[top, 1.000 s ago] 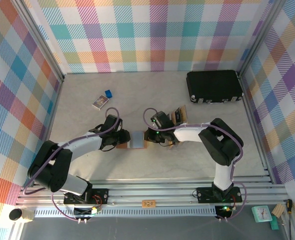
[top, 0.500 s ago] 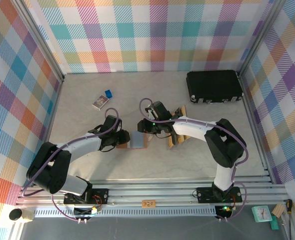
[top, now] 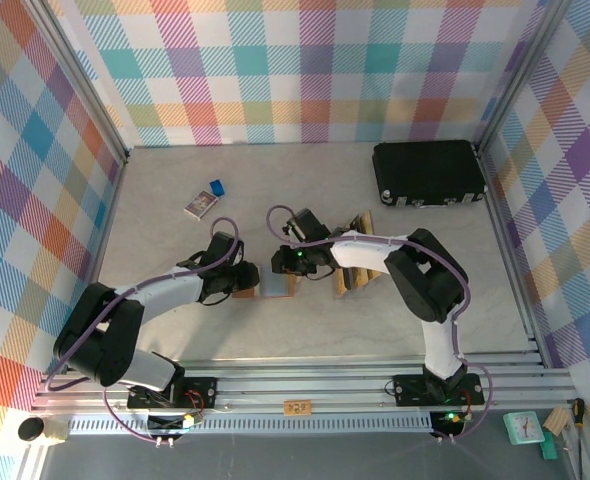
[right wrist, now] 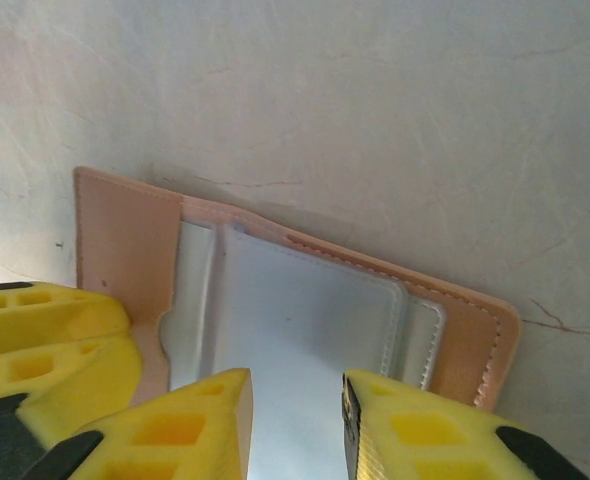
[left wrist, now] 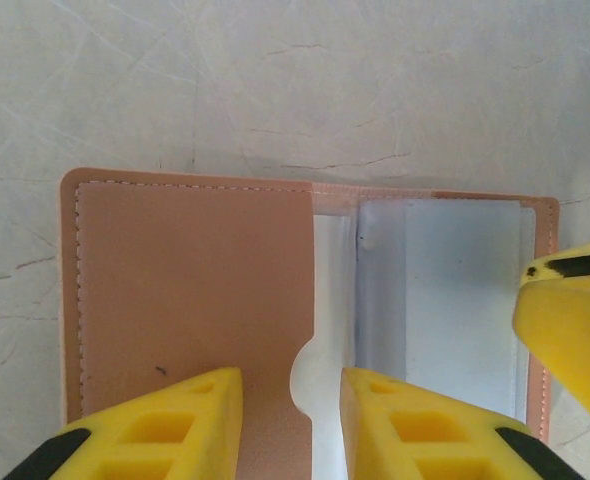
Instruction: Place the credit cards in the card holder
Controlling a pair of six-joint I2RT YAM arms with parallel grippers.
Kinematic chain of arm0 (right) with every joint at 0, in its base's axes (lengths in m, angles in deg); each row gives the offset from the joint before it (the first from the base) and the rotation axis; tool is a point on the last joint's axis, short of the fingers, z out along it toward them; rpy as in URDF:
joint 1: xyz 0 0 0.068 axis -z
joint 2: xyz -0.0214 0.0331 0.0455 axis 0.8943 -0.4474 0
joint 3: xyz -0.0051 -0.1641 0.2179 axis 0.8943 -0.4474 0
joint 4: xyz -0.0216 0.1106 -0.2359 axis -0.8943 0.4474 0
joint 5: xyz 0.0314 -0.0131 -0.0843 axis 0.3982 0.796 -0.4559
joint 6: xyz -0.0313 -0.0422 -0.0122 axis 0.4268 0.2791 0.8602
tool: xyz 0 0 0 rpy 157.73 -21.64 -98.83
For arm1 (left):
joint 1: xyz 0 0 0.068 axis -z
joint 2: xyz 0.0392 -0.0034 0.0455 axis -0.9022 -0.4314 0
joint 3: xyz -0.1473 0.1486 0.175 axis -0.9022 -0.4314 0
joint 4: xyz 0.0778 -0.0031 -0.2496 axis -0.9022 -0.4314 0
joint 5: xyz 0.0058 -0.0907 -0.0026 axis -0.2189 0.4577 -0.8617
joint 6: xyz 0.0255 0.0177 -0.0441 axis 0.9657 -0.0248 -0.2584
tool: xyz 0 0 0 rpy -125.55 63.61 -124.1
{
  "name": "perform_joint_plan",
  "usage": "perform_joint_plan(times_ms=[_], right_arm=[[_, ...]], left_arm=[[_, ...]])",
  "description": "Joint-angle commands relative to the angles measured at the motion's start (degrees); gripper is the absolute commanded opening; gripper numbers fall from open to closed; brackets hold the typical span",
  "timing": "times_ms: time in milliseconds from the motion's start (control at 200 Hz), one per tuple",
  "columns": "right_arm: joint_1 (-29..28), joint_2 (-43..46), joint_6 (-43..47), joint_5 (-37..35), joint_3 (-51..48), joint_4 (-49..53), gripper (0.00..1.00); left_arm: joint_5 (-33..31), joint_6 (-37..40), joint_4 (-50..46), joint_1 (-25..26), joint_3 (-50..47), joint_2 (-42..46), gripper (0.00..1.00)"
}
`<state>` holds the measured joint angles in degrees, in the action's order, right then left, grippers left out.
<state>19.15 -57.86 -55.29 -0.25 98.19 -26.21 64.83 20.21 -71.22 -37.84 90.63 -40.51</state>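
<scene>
The left arm is stretched low from its base toward the table's middle. The left gripper (top: 239,281) is set over the tan flap of the open card holder (top: 275,285), which lies flat between the two grippers. Its fingers (left wrist: 145,430) are held slightly apart, with nothing pinched between them. The right arm is curled round from the far side, so the right gripper (top: 287,267) is brought just opposite, its fingers (right wrist: 175,435) narrowly parted above the holder's clear pocket and empty. A wooden stand is seen on the table just behind the right wrist. Well beyond the left gripper a small printed box (top: 201,205) is seen, its print too small to be read.
</scene>
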Motion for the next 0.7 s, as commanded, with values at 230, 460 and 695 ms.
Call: perform_joint_plan(times_ms=[230, 460, 695], right_arm=[[-0.31, -2.08, -0.31, 1.10, -0.03, -0.39, 0.31], [-0.29, -2.26, -0.96, 1.10, -0.79, -1.28, 0.30], [-0.29, -2.34, -1.22, 1.09, -1.16, -1.42, 0.30]], left_arm=[[1.37, -0.76, -0.71, 0.71, -0.34, 2.94, 0.36], [0.43, -3.23, -3.89, 1.16, 0.69, 4.44, 0.38], [0.13, -1.77, 0.69, 1.16, -2.92, 2.33, 0.38]])
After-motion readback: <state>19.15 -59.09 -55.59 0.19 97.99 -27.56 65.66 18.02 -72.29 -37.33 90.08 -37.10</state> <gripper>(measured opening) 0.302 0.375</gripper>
